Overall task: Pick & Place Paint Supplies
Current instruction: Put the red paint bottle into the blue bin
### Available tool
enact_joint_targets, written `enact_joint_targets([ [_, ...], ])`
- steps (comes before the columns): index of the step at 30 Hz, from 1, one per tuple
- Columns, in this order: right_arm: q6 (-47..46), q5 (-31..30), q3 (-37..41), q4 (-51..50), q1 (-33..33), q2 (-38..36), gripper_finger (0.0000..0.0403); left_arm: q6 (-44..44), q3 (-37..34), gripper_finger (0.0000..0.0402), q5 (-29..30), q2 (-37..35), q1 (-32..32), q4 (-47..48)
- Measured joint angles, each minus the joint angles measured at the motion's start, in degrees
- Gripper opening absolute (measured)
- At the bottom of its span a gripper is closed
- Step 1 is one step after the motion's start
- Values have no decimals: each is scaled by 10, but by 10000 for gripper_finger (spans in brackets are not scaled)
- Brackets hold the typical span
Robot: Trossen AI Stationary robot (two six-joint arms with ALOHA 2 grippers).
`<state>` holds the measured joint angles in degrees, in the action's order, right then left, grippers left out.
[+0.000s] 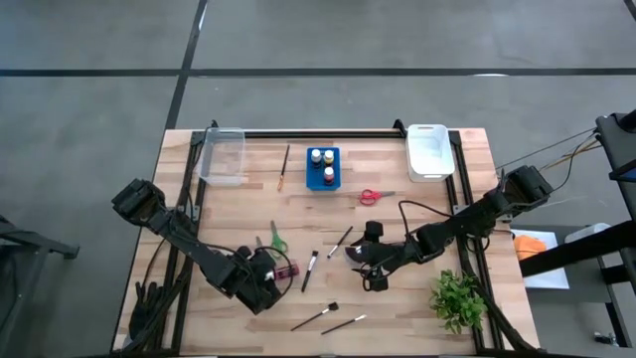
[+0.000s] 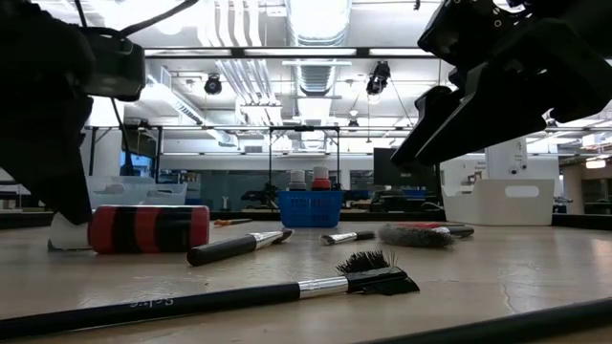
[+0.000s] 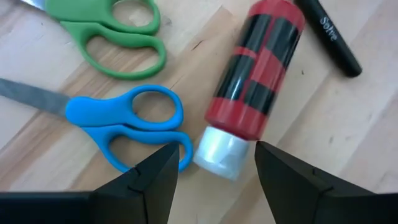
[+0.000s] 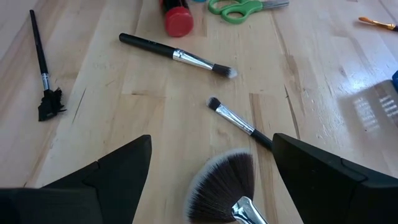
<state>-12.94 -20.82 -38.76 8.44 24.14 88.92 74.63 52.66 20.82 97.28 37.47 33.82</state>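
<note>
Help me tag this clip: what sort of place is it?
Probably a robotics lab or workshop: a wooden table on a grey concrete floor, ceiling strip lights, benches and equipment behind.

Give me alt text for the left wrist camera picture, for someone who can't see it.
The left end effector hangs open just above a red and black paint bottle lying on its side on the wooden table, its fingers either side of the bottle's clear cap. Beside the bottle lie blue scissors and green scissors, with a black brush handle on its other side.

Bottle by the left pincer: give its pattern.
The bottle has red and black blocks with a clear cap; the left wrist view shows it best.
</note>
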Motion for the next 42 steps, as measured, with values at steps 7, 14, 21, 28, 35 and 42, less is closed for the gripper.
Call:
enact_joint_targets([
  [7,-1,0,0,0,0,0,331,-65,0,220,0,0,0,-22],
  [14,-1,0,0,0,0,0,331,-88,-4,220,0,0,0,-40],
  [21,-1,0,0,0,0,0,331,-88,-16,220,-11,0,0,-56],
  [28,-1,0,0,0,0,0,331,-86,-24,186,-11,1,0,-66],
  [35,-1,0,0,0,0,0,331,-99,-24,105,-4,1,0,-73],
  [42,42,1,0,18,6,0,331,-163,-24,105,1,1,0,-129],
])
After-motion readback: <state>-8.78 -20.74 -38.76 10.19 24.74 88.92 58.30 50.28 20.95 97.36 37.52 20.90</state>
